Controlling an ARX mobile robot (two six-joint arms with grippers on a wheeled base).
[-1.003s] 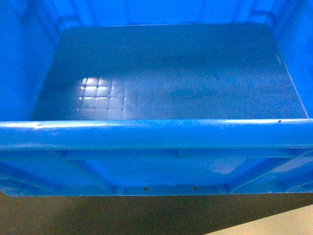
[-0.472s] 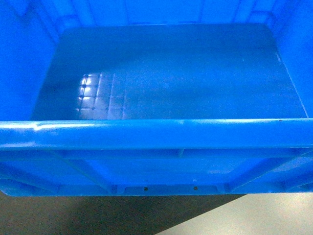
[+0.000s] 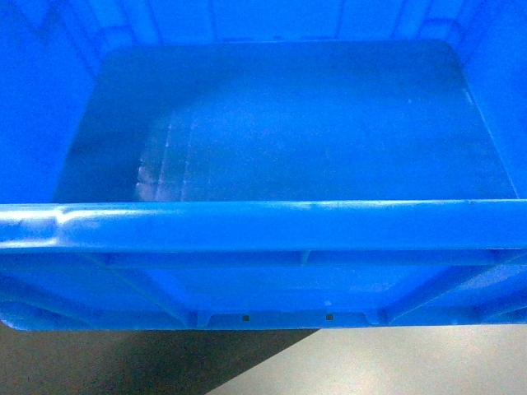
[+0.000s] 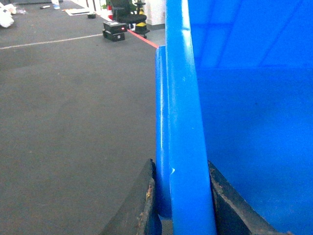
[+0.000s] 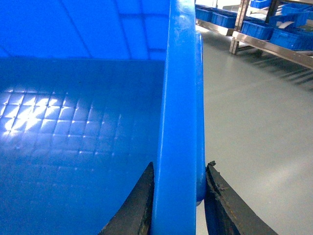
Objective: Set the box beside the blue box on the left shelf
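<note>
The box (image 3: 272, 115), a big bright-blue crate with a thick rim, fills the head view, and I look down onto its empty floor. Neither gripper shows in that view. In the left wrist view my left gripper (image 4: 180, 164) is shut on the box's (image 4: 254, 122) left rim, one finger outside and one inside. My right gripper (image 5: 181, 165) is likewise shut on the right rim of the box (image 5: 73, 122). The box hangs above the floor. I cannot tell whether the far racks in the right wrist view are the left shelf.
Metal racks (image 5: 266, 41) with several blue crates (image 5: 288, 34) stand far off at the upper right of the right wrist view, across pale grey floor (image 5: 254, 122). Dark floor (image 4: 73, 122) lies to the left, with a black chair and a black device (image 4: 116, 30) far away.
Under the box in the head view, the pale floor has spread leftward and the dark floor has shrunk. The bright reflection on the box floor has faded. Both grips look unchanged.
</note>
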